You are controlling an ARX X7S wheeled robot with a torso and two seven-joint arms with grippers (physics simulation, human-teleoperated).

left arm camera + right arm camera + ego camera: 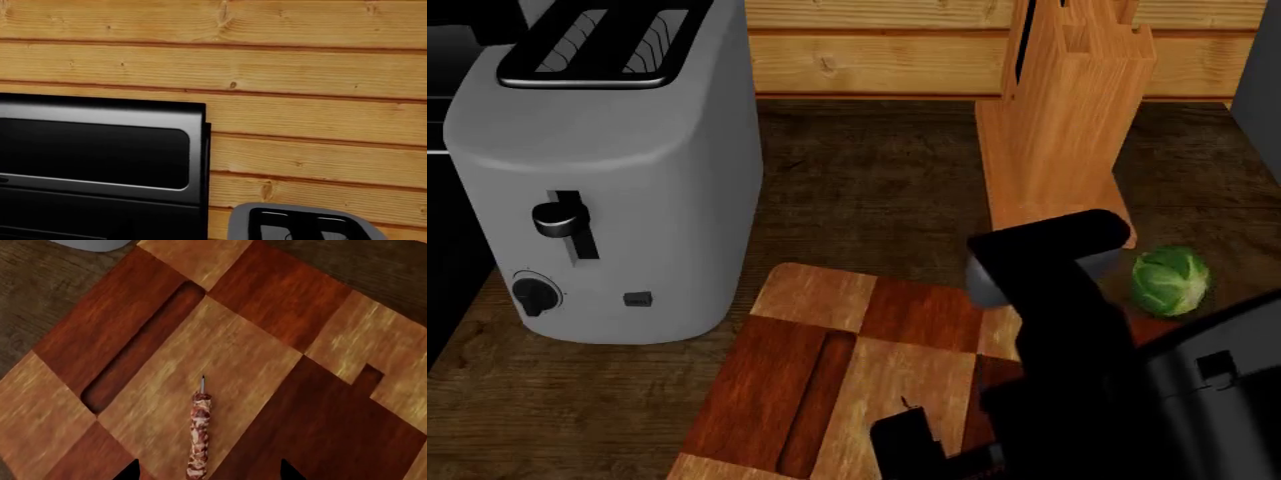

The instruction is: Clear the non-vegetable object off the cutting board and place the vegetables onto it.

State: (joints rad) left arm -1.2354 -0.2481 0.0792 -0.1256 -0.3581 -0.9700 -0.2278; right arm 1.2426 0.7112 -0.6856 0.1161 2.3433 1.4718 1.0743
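Note:
The patchwork cutting board (280, 295) fills the right wrist view. On it lies the non-vegetable object (199, 435), a thin mottled pinkish-red stick with a small metal tip. My right gripper (208, 474) is open above the board, with its two dark fingertips (130, 472) on either side of the stick's near end and apart from it. In the head view the right arm covers the right part of the cutting board (814, 370) and hides the stick. The green Brussels sprout (1169, 282) sits on the counter just off the board's far right. The onion is out of view. My left gripper shows only in part.
A grey toaster (601, 170) stands left of the board, and an upright light wooden knife block (1068, 110) stands behind it. The left wrist view faces a wooden plank wall (300, 75), a black appliance (100, 160) and the toaster's top (300, 222).

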